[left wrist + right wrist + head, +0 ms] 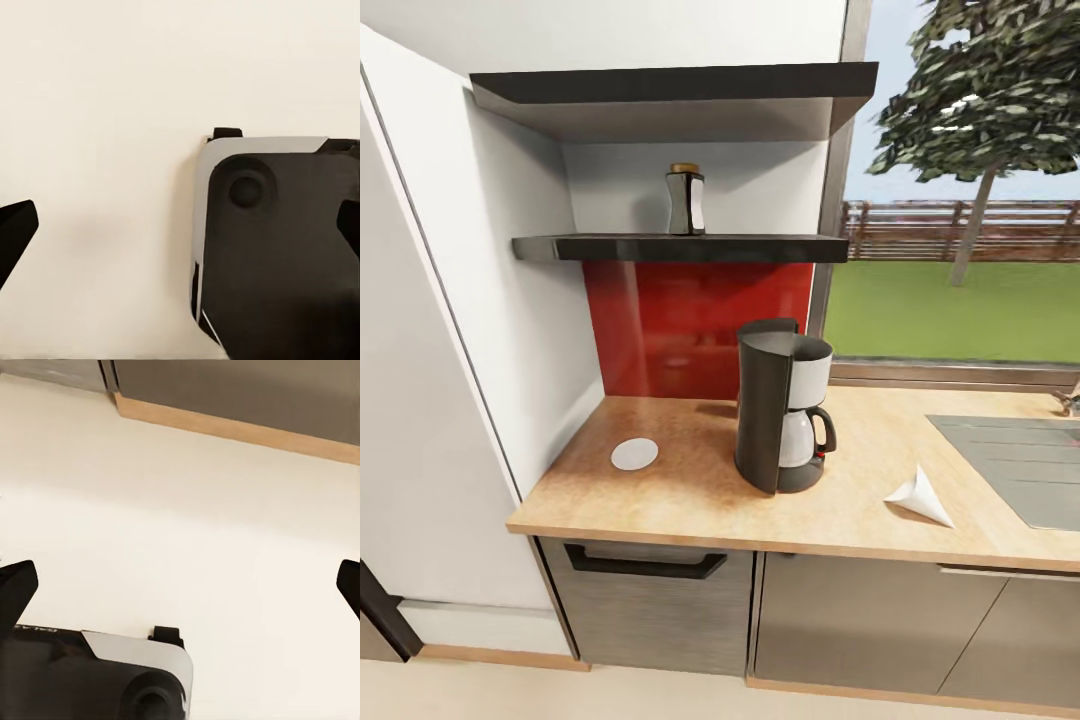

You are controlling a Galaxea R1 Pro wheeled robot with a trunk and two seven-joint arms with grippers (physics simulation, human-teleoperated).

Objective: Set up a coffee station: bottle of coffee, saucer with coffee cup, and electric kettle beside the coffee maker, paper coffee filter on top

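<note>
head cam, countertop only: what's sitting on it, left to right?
saucer → coffee maker → paper coffee filter, lying on its side → the grey inset panel at the right edge. All on the kitchen countertop.

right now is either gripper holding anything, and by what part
Nothing is held. The left gripper and right gripper both have their jaws spread wide, with just pale floor and my own base between them.

Bright, even daylight (soft shadows), slightly blurry renders.
</note>
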